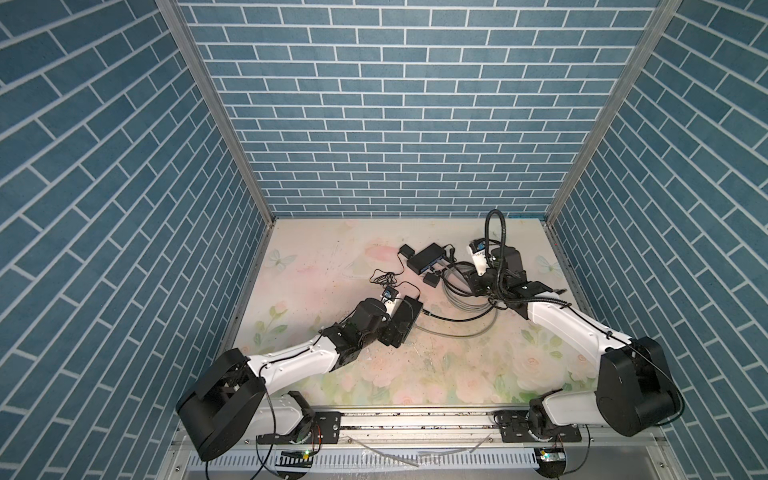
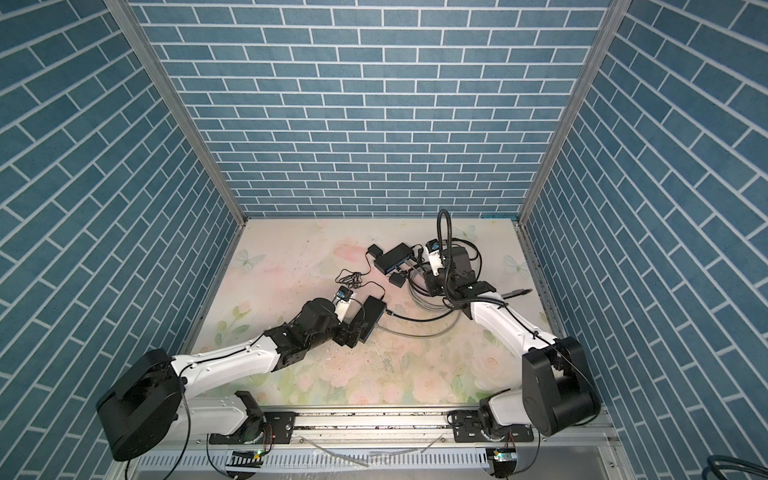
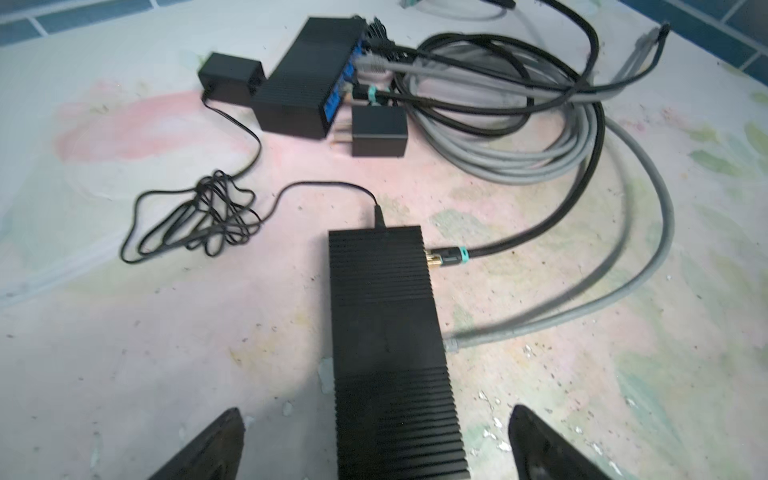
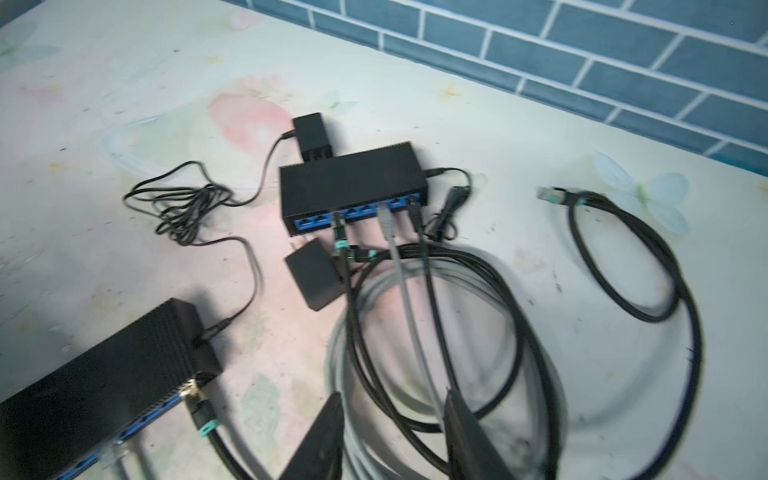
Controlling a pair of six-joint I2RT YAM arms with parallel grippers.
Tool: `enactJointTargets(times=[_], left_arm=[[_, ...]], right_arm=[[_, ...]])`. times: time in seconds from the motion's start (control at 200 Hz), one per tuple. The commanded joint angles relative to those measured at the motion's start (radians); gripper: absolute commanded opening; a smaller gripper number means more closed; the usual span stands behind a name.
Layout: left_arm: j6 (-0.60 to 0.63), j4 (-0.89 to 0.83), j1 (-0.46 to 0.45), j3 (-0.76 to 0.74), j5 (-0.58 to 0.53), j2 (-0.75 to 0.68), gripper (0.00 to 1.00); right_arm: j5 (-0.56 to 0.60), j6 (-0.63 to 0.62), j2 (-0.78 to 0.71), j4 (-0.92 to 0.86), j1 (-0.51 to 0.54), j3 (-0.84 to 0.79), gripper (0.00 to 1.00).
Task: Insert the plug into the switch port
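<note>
switches: two black ribbed metal boxes with blue ports, near switch (image 3: 386, 332) and far switch (image 4: 353, 187)
adapters: two black plastic power blocks, rear block (image 4: 313, 135) behind the far switch, front block (image 4: 313, 276) just before its ports
plug: gold-tipped black plug (image 3: 438, 259) sits at the near switch's end port; one loose plug (image 4: 550, 194) lies well apart
left gripper (image 3: 376, 411): jaws wide, straddling the near switch, clear of its sides
right gripper (image 4: 392, 399): jaws apart over the grey-and-black cable coil (image 4: 415, 291), clamping nothing
surface: one scuffed pastel floral tabletop (image 1: 374, 365)
room: three blue brick-pattern walls (image 1: 395, 124)

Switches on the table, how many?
2. The back switch sits farther from the arms' bases, with several cables plugged in; the front switch lies nearer, to its left. None seems hidden.
</note>
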Motion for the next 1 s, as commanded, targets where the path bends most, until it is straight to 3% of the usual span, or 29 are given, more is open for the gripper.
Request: enactJointTargets(times=[0.0, 0.175, 0.33, 0.56, 0.71, 0.81, 0.855, 0.895, 0.925, 0.995], left_arm=[[0.035, -0.113, 0.072, 0.04, -0.026, -0.061, 1.0], [0.079, -0.209, 0.256, 0.079, -0.095, -0.171, 1.0], [0.151, -0.151, 0.417, 0.037, -0.118, -0.227, 1.0], [0.173, 0.143, 0.617, -0.096, -0.084, -0.16, 1.0], [0.212, 0.369, 0.676, -0.148, -0.056, -0.029, 1.0], [0.234, 0.59, 0.689, -0.192, -0.065, 0.091, 1.0], [0.243, 0.566, 0.694, -0.168, -0.068, 0.107, 1.0], [0.254, 0.627, 0.698, -0.174, -0.053, 0.133, 1.0], [0.25, 0.628, 0.705, -0.173, -0.036, 0.153, 1.0], [0.252, 0.798, 0.711, -0.227, -0.008, 0.239, 1.0]], right_arm=[[0.045, 0.026, -0.047, -0.018, -0.079, -0.064, 0.41], [0.017, 0.022, -0.032, 0.037, -0.241, -0.125, 0.42], [-0.048, 0.011, 0.024, 0.227, -0.332, -0.218, 0.42], [-0.141, -0.066, 0.091, 0.661, -0.362, -0.381, 0.43], [-0.151, -0.05, 0.091, 0.715, -0.379, -0.409, 0.44], [-0.125, -0.036, 0.073, 0.815, -0.384, -0.47, 0.55], [-0.111, -0.03, 0.066, 0.884, -0.384, -0.51, 0.58], [-0.098, -0.024, 0.067, 0.963, -0.384, -0.552, 0.71], [-0.086, -0.019, 0.08, 1.039, -0.384, -0.585, 0.97], [-0.088, -0.014, 0.201, 1.287, -0.385, -0.647, 0.98]])
